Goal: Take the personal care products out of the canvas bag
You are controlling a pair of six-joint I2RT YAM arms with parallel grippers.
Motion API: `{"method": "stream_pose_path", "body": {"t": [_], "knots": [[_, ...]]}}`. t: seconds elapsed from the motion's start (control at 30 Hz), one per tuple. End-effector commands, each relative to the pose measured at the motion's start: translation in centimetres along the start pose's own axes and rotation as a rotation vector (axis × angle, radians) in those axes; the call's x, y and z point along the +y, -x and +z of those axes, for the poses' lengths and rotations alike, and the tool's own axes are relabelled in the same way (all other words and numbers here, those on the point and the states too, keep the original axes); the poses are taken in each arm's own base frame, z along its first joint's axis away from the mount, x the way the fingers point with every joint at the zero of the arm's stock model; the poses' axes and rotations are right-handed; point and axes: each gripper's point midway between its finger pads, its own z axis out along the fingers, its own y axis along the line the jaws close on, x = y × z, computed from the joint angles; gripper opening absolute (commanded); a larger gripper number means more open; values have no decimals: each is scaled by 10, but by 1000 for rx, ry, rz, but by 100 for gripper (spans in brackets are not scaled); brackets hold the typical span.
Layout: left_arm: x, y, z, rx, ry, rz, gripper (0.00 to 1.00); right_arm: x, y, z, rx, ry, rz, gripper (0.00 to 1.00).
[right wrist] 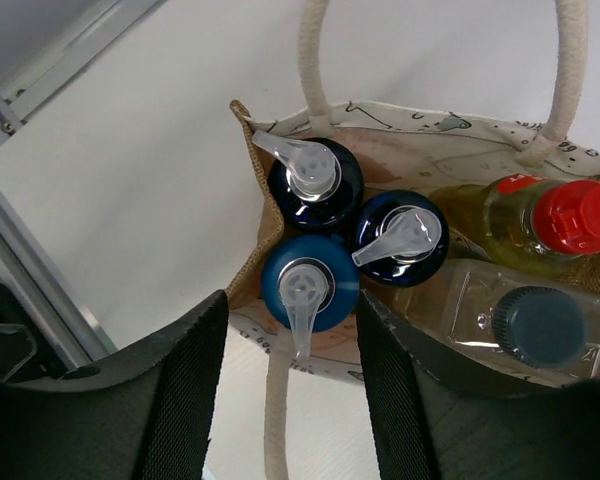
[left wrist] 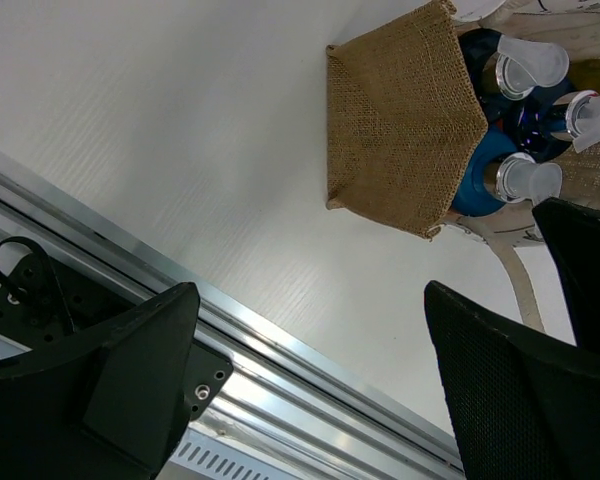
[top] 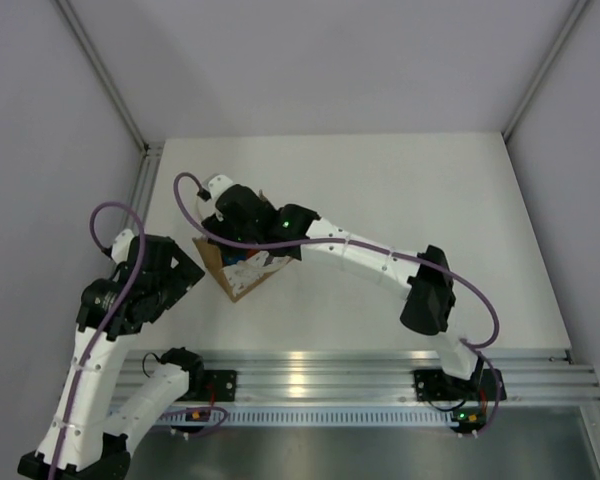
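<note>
The canvas bag (top: 242,278) stands open on the table, its tan weave (left wrist: 400,130) facing my left wrist camera. Inside it, the right wrist view shows three blue pump bottles (right wrist: 310,285) (right wrist: 315,185) (right wrist: 400,238), a yellow bottle with a red cap (right wrist: 575,215) and a pale translucent bottle with a dark round cap (right wrist: 535,320). My right gripper (right wrist: 292,305) hangs over the bag, jaws partly closed and standing either side of the nearest blue bottle, with a gap still visible on the left side. My left gripper (left wrist: 310,300) is wide open near the table's front edge, left of the bag.
White loop handles (right wrist: 310,50) rise from the bag's rim, and one lies on the table (right wrist: 278,420). An aluminium rail (top: 380,375) runs along the near edge. White walls enclose the table on three sides.
</note>
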Motion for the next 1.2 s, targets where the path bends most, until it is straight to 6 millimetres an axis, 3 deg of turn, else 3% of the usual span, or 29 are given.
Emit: {"method": "stream_pose_path", "body": {"t": [0.0,0.27,0.7,0.9,1.03,1.17], "knots": [[14,-3,-6,9,40,31,98,5,24,3,-81,-15,-20,52],[10,6,-13,-12,28,47,98,2,2,26,-30,-39,-21,44],[10,8,-13,-13,34,84,98,0,-4,30,-20,-64,-25,37],[11,6,-11,-6,38,87,98,0,-4,29,-20,-62,-37,26],[10,6,-11,-4,35,84,98,4,-2,25,-26,-54,-44,9],[10,5,-12,-3,34,83,98,4,1,20,-34,-55,-42,4]]}}
